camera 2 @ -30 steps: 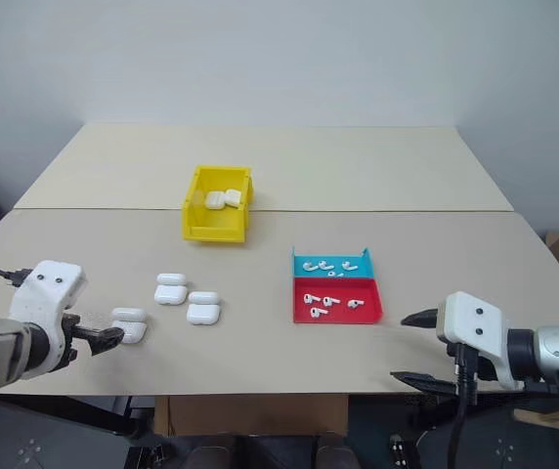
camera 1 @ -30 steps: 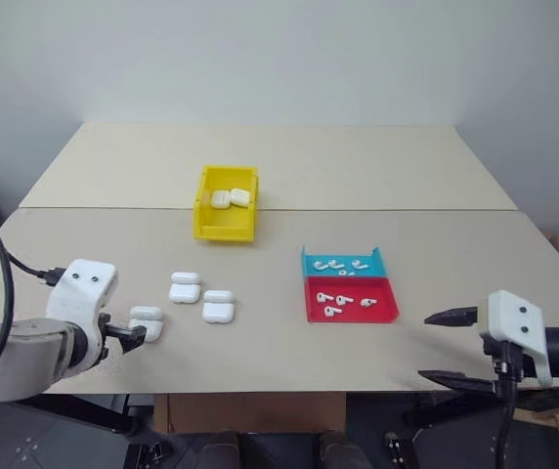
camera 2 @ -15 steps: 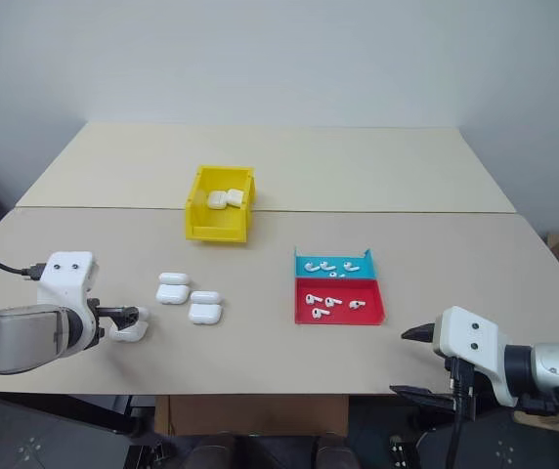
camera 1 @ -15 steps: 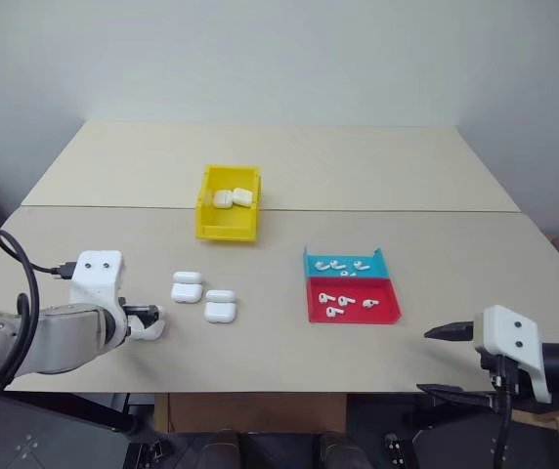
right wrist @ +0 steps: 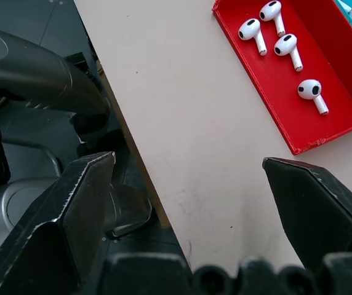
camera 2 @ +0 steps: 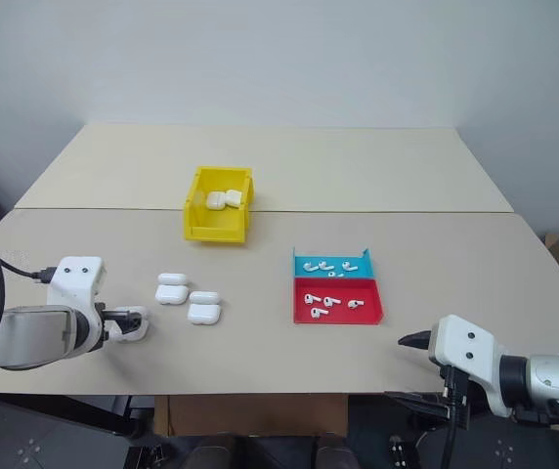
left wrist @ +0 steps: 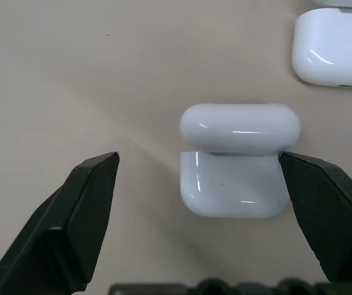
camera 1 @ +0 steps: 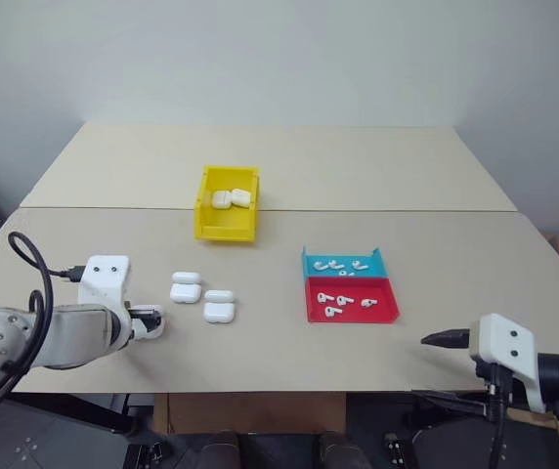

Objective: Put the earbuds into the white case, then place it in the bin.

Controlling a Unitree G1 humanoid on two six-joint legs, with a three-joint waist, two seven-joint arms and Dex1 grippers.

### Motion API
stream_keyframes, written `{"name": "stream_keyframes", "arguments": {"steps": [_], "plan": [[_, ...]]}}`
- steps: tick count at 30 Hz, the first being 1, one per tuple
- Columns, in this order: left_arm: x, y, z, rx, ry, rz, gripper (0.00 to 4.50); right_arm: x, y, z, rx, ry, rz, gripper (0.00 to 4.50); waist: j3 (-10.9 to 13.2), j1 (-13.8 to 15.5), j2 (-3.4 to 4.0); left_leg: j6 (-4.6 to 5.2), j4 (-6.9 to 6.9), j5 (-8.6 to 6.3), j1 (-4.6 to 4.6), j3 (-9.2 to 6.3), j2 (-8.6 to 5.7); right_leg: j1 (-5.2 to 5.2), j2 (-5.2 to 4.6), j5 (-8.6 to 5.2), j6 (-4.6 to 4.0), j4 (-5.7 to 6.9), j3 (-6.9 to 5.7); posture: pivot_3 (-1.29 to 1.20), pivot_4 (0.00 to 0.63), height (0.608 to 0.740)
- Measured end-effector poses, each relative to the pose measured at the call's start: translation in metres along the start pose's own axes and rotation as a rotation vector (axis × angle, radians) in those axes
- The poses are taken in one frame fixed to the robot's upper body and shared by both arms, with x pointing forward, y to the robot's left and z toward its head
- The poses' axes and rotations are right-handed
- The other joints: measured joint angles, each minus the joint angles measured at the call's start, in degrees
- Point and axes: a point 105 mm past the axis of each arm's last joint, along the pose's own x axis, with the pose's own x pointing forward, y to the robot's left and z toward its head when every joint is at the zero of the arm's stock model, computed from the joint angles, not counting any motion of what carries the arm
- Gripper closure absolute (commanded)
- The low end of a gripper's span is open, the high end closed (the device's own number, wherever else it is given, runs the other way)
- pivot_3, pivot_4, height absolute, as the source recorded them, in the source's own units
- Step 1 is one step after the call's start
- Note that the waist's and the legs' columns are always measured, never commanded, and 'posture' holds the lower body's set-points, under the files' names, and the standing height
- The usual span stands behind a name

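Note:
My left gripper [camera 1: 149, 322] stands open on the table's near left, one black finger [left wrist: 84, 203] on each side of a white case [left wrist: 234, 163]. That case lies flat on the tabletop, showing a lid part and a body part, and no finger touches it. Two more white cases [camera 1: 185, 286] [camera 1: 219, 307] lie just to its right. Several earbuds [camera 1: 343, 300] rest in a red tray [camera 1: 360, 314] and more in a blue tray [camera 1: 377, 266]. The yellow bin [camera 1: 226, 231] stands farther back with white cases [camera 1: 231, 198] inside. My right gripper [camera 1: 431, 369] hangs open and holds nothing at the table's near right edge.
The two trays sit side by side right of centre, the blue one behind the red. A seam [camera 1: 407, 209] runs across where two tabletops meet, passing under the bin. In the right wrist view the table's near edge [right wrist: 133, 153] drops off to dark gear below.
My left gripper has come forward and down, so its fingers now flank the leftmost case. The right gripper has sunk a little toward the near table edge.

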Motion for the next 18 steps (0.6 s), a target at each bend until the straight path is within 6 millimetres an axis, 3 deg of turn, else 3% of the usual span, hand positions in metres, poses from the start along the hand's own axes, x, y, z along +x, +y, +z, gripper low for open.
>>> {"name": "stream_keyframes", "arguments": {"steps": [8,13,18], "plan": [[0.001,-0.005,0.002,-0.036,-0.02,0.042,0.0,0.0,0.003,-0.001,0.006,0.005,0.001,0.04,0.01,0.04,-0.18,-0.01,0.0,0.0,-0.1,-0.01,-0.02,-0.03,-0.03,0.04,0.05,-0.07,0.01,0.0,0.15,0.74],[0.006,-0.003,-0.015,-0.102,0.022,0.103,0.0,0.0,0.002,-0.001,0.006,0.004,-0.008,0.04,0.0,-0.02,-0.19,-0.01,0.0,0.0,-0.04,0.01,-0.02,-0.01,-0.02,0.06,0.06,-0.05,0.07,0.0,0.15,0.74],[0.006,-0.005,-0.016,-0.156,0.019,0.127,0.0,0.0,0.0,0.0,0.003,0.002,-0.019,0.04,-0.03,0.24,-0.23,-0.04,0.01,0.02,-0.01,0.02,-0.04,0.05,-0.04,0.07,0.06,-0.09,0.07,0.0,0.15,0.74]]}}
